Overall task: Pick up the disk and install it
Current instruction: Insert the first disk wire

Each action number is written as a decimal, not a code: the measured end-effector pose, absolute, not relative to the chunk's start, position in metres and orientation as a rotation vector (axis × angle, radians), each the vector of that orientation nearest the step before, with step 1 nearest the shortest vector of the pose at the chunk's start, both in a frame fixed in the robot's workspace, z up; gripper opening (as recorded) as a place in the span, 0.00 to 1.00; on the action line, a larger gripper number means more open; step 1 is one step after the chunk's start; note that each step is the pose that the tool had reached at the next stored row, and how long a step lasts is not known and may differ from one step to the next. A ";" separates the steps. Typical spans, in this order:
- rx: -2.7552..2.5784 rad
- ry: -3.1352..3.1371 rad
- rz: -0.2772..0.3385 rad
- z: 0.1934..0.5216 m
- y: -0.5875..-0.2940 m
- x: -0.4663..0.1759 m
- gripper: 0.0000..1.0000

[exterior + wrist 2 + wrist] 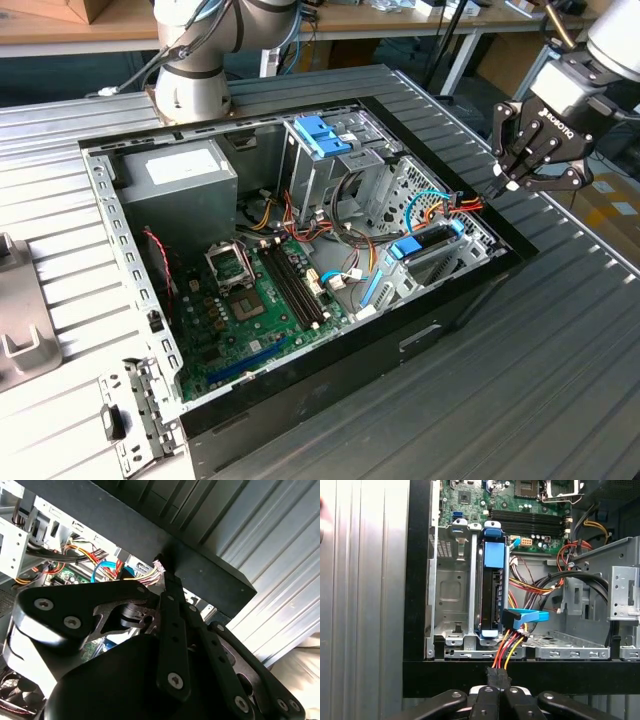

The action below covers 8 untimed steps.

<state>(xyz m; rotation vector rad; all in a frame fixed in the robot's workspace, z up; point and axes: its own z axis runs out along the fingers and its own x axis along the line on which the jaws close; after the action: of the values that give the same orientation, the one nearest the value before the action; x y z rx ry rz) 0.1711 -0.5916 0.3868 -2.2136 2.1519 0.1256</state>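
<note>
The disk (pixel 432 243), a dark drive with blue side rails, sits on edge in a drive bay at the corner of the open computer case (pixel 400 345) on the exterior view's right. The first wrist view shows the disk (pixel 490 597) standing between the bay's metal walls, with a blue cable plug (pixel 526 616) at its end. Red, yellow and black power wires (pixel 509 647) run from there to a black plug (pixel 498 674) between my fingertips. My gripper (pixel 505 183) (pixel 498 682) (pixel 167 580) hovers over the case's black wall just outside that bay, shut on the plug.
Inside the case are a grey power supply (pixel 180 180), the green motherboard (pixel 250 300) and a metal cage with a blue latch (pixel 320 135). The arm's base (pixel 195 75) stands behind the case. A loose metal bracket (pixel 135 420) lies on the ribbed table.
</note>
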 end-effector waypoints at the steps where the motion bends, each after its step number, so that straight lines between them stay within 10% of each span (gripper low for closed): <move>1: -2.229 2.137 0.126 0.387 -0.592 0.171 0.10; 8: -2.276 2.089 0.128 0.387 -0.592 0.171 0.10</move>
<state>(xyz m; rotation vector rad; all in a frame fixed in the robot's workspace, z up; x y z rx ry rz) 0.1712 -0.5916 0.3868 -2.2762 2.0889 0.1280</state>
